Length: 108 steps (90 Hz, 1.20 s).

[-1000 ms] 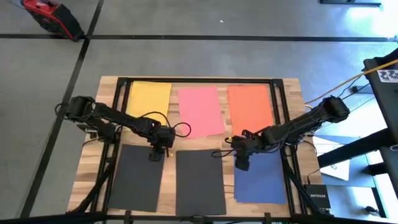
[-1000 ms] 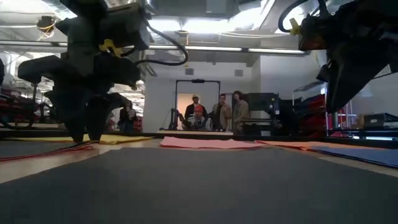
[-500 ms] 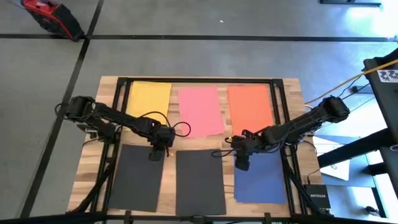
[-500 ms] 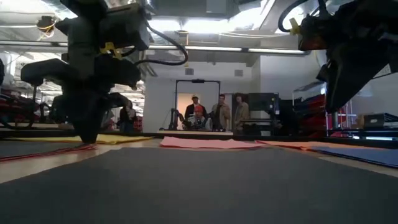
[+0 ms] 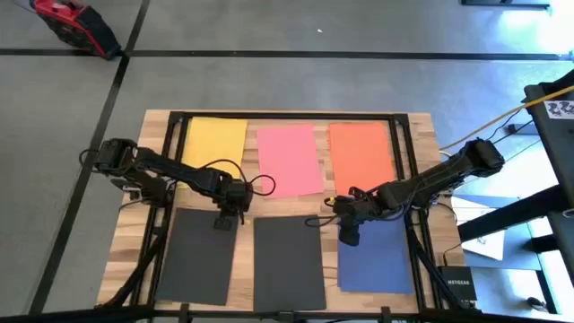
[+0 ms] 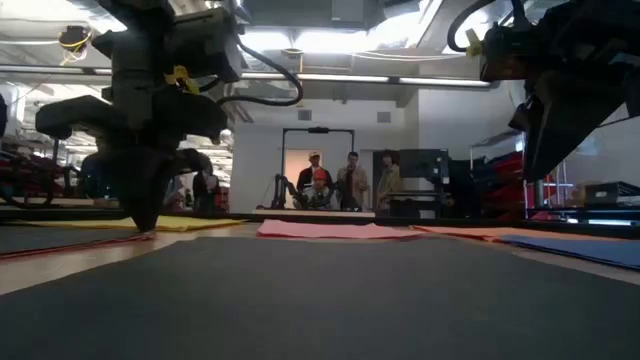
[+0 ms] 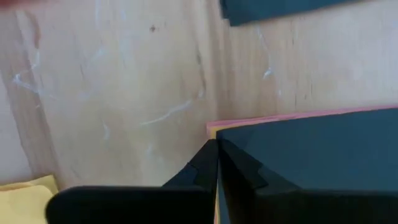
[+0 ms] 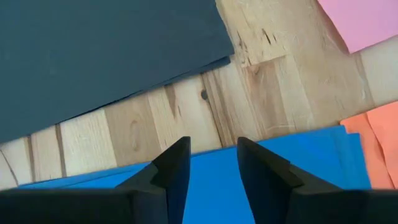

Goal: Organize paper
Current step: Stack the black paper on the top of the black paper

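Observation:
Six lots of paper lie flat on the wooden table. Yellow, pink and orange form the far row. A black-topped stack, a dark sheet and a blue stack form the near row. My left gripper is shut at the black-topped stack's far right corner. My right gripper hangs open above the blue stack's far left corner, clear of it. My left gripper points down and has closed its fingertips on the far right corner of the black-topped stack, where pink and yellow edges show under the black sheet. One layer or several, I cannot tell. The stack lies flat on the table.
Black frame rails run along the table's left, right and far sides. Bare wood shows between the paper rows. Beyond the far edge, people stand in the room. A red object sits on the floor.
My left gripper has shut its two fingers at the corner of the black-topped stack without moving away from it. The paper lies as before.

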Available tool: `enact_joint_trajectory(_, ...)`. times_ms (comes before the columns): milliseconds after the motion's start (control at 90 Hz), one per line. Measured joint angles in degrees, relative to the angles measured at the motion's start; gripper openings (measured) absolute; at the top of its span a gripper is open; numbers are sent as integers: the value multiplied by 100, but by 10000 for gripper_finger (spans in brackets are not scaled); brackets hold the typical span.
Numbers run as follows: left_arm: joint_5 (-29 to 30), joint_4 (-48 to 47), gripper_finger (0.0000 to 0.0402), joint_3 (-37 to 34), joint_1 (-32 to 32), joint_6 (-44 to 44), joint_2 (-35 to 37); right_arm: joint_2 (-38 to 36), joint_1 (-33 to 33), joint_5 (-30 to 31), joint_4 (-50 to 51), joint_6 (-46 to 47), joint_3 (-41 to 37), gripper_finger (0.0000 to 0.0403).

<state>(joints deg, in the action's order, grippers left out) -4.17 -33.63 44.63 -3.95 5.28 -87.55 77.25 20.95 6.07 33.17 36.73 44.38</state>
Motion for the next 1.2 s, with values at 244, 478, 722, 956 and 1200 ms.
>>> enact_joint_trajectory(244,29,49,0,20,294,164,4,0,0,0,114,0,0,122)
enact_joint_trajectory(478,-58,314,0,23,423,269,4,0,2,0,133,0,0,122)
enact_joint_trajectory(722,-769,728,0,417,482,223,11,0,0,-2,131,0,0,122)
enact_joint_trajectory(956,-873,431,0,664,464,421,13,0,2,-2,131,0,0,122)
enact_joint_trajectory(1200,-859,-70,42,657,488,876,-256,-2,2,-2,122,0,0,122)
